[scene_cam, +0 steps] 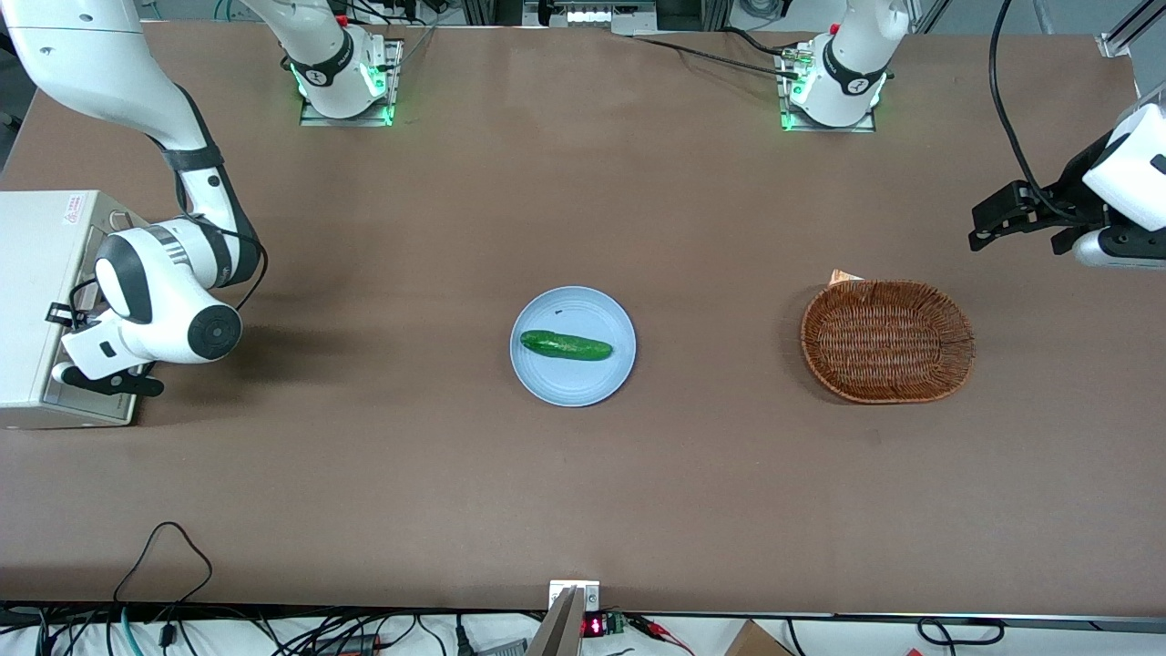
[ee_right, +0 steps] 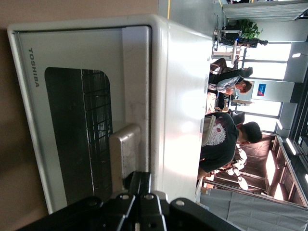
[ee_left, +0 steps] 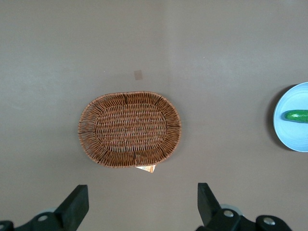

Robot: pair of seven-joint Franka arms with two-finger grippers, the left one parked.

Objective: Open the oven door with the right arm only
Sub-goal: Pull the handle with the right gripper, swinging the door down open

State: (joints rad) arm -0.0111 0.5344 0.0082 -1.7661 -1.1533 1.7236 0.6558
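Note:
The small white toaster oven (scene_cam: 36, 292) stands at the working arm's end of the table. Its oven door (ee_right: 77, 125) is closed, with a dark glass window, the wire rack showing through it, and a pale bar handle (ee_right: 124, 149). In the front view only a sliver of the door (scene_cam: 98, 405) shows beside the arm. The right arm (scene_cam: 164, 292) bends down in front of the oven. My gripper (ee_right: 140, 177) is shut, fingers pressed together with nothing between them. Its tips are right beside the handle, between the handle and the door's top edge. In the front view the gripper (scene_cam: 68, 357) is up against the door.
A pale blue plate (scene_cam: 547, 383) with a green cucumber (scene_cam: 565, 345) sits mid-table. A brown wicker basket (scene_cam: 886, 340) lies toward the parked arm's end, and also shows in the left wrist view (ee_left: 130, 129). Cables run along the table edge nearest the front camera.

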